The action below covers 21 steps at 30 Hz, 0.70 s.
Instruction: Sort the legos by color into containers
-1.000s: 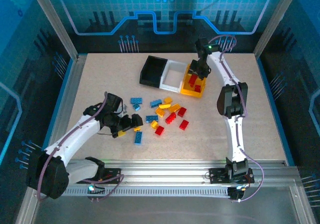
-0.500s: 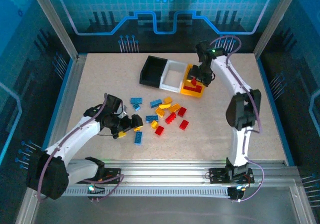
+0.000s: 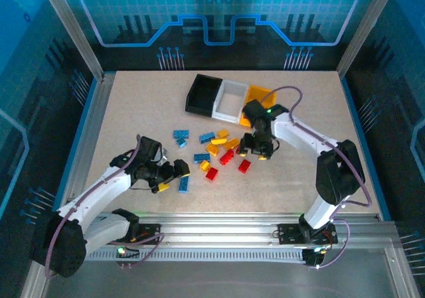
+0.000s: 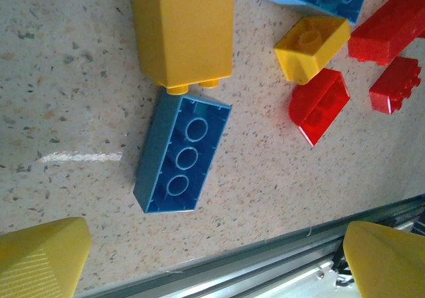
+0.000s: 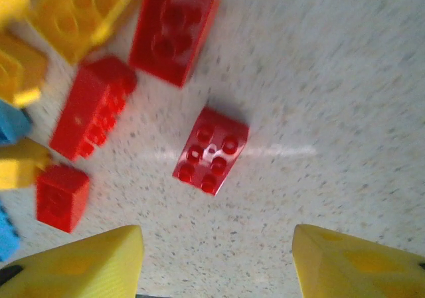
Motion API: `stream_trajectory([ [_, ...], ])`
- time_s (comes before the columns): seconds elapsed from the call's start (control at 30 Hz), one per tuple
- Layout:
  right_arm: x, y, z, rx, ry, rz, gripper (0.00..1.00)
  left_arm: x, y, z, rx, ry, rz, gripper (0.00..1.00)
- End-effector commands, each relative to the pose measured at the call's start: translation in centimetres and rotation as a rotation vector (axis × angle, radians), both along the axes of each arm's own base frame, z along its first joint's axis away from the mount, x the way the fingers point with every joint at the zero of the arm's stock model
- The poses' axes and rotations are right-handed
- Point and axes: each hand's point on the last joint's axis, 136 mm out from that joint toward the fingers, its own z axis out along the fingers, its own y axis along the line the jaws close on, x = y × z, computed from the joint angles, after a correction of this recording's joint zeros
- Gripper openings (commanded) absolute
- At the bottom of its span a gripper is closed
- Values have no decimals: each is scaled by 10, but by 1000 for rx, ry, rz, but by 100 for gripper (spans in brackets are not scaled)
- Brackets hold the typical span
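Both machines look built alike: the left arm and the right arm have smooth white links joined by bulky black housings; a thin purplish cable loops loosely along each; small green lights glow at the near bases; the left fingers and right fingers are blunt yellow wedges.

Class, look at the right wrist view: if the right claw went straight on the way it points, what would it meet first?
Most likely the lone red brick lying studs-up on the table, centred ahead of the right claw; depth is hard to judge.
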Motion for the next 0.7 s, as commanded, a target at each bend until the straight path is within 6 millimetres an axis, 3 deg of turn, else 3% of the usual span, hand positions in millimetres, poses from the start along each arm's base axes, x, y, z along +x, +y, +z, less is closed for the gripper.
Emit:
stream_trajectory([
  [0.0,-9,14,-7,16,-15,0,61,-3,-3,12,-19,-14,-2,99],
  [0.2,-11,23,-33,-30,35,13,61,-2,-2,14,-5,-20,-3,99],
  [0.43,-5,19,-46,-66,39,-28,61,6,-4,24,3,-36,-31,99],
  [0.67,3,20,-61,-59,72,-66,60,0,1,25,17,-50,-26,99],
])
